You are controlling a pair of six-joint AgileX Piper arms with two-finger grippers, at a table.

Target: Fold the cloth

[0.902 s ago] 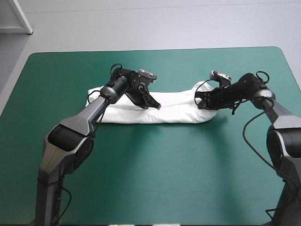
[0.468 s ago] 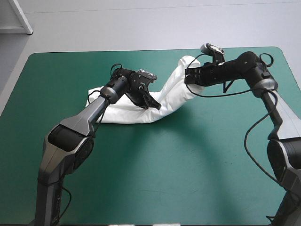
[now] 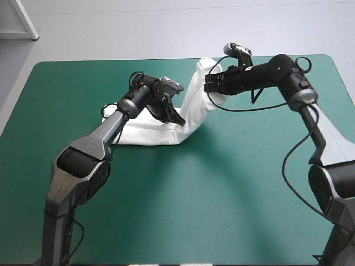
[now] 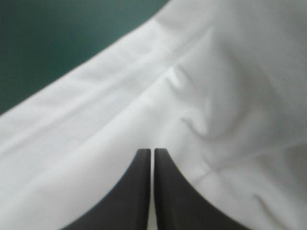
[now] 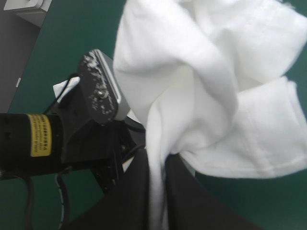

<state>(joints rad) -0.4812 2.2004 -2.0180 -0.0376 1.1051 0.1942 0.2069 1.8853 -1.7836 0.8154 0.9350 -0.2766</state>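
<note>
- At the left, the white, short-sleeved fabric T-shirt [image 3: 138, 130], narrowed to a long band, lies flat on the table's teal-green cover [image 3: 233, 188], left of centre and toward the far edge.
- Next along, the left gripper [image 4: 151, 152], two broad black fin-shaped fingers, is over the band just where it leaves the table. Its jaws are pressed together with only a hairline between them. The tips are just lifting off the cloth and no longer pin it.
- Right of the tips, the band bends upward and rises steeply off the cover in loose, drooping folds.
- At the right, the right gripper [image 5: 157, 160], of the same black fins, pinches the raised end. A strip of white cloth runs between its nearly closed jaws, and the rest of that end flops ahead of and beside them. It is held above the table, near the left gripper.
- Judged from this, the step in hand is folding the right half over the left half, with the line below the left gripper as the hinge. The end is up but not yet laid down.
- The next move calls for carrying the held end across that line and lowering it onto the flat half with the edges matched. The hanging folds could land bunched, and the left gripper will probably need to slip clear.
- No container is in view, so nothing is held in one.
</note>
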